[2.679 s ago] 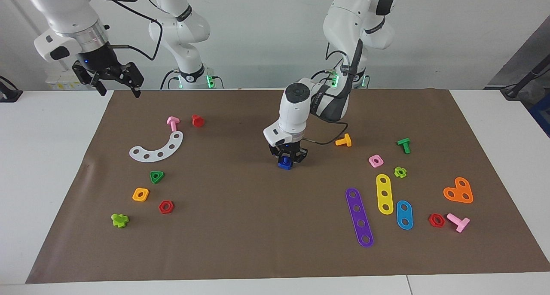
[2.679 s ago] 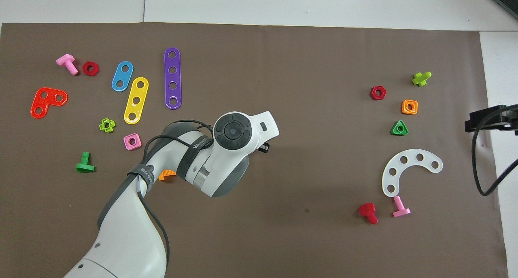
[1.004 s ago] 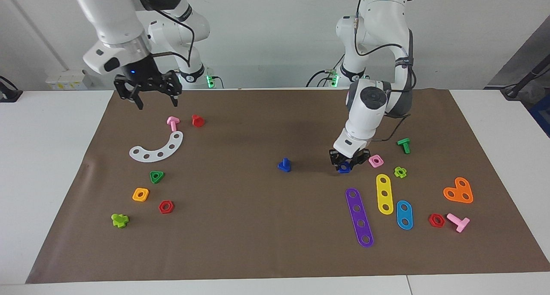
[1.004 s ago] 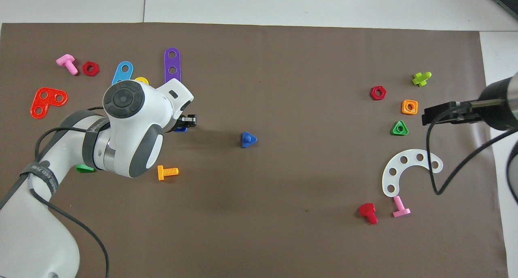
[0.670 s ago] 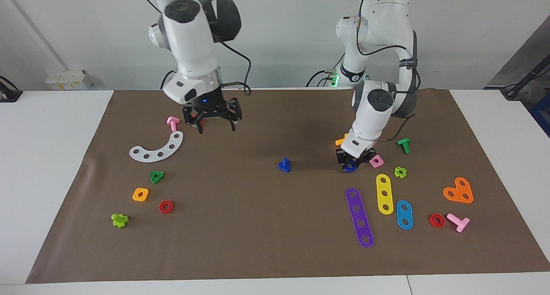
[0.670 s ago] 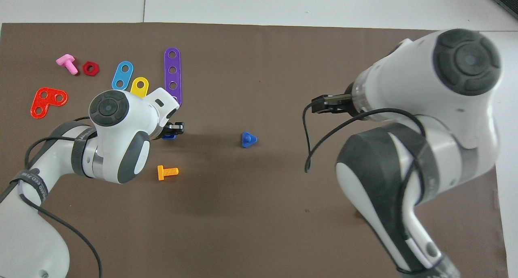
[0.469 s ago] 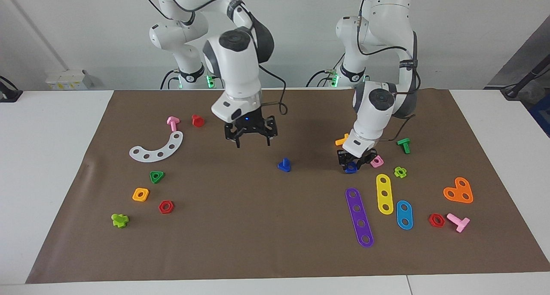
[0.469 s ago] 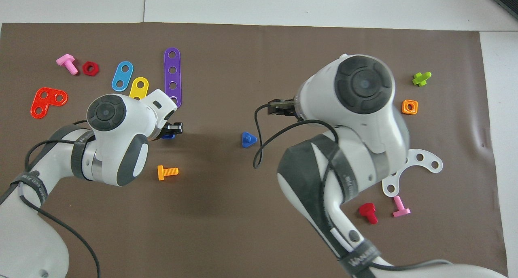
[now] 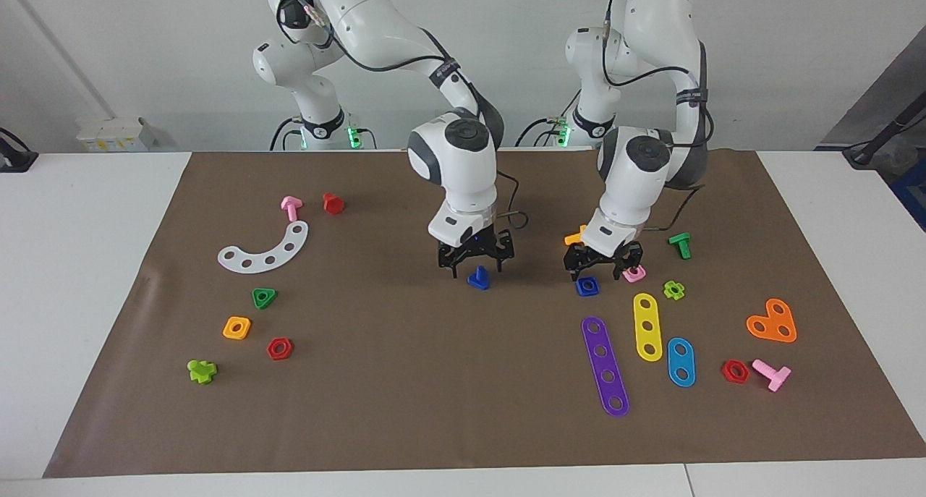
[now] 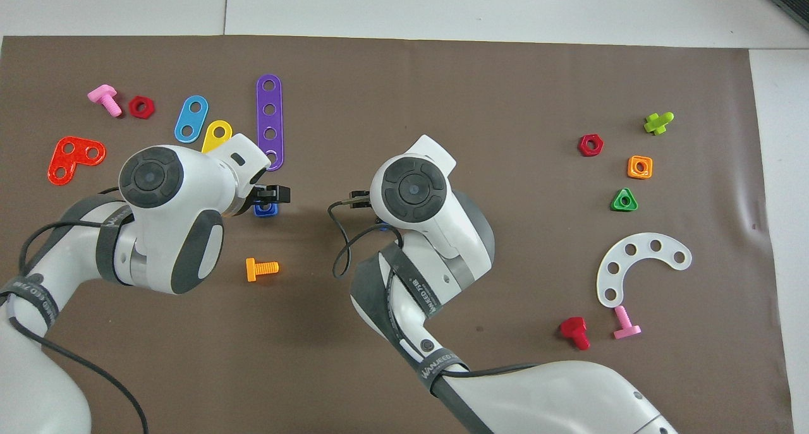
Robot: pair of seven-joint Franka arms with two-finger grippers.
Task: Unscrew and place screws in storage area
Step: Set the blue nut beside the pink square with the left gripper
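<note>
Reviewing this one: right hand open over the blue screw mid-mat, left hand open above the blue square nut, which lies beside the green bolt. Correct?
Not quite. In the facing view the blue square nut lies beside the pink square nut, not the green bolt. The right hand over the blue screw and left hand are right.

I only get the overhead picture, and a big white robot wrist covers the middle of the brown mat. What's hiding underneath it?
Observer: A small dark-blue plastic bolt stands on its flat head on the brown paper mat, shaft up, directly below the right gripper.
Visitor: So has the robot grabbed it?
Observer: Not yet. The right gripper is open, with its fingers still above the bolt's shaft.
Visitor: And the other arm, over the blue square plastic nut?
Observer: The left gripper hangs open just above that nut. The nut lies flat on the mat and is not gripped.
</note>
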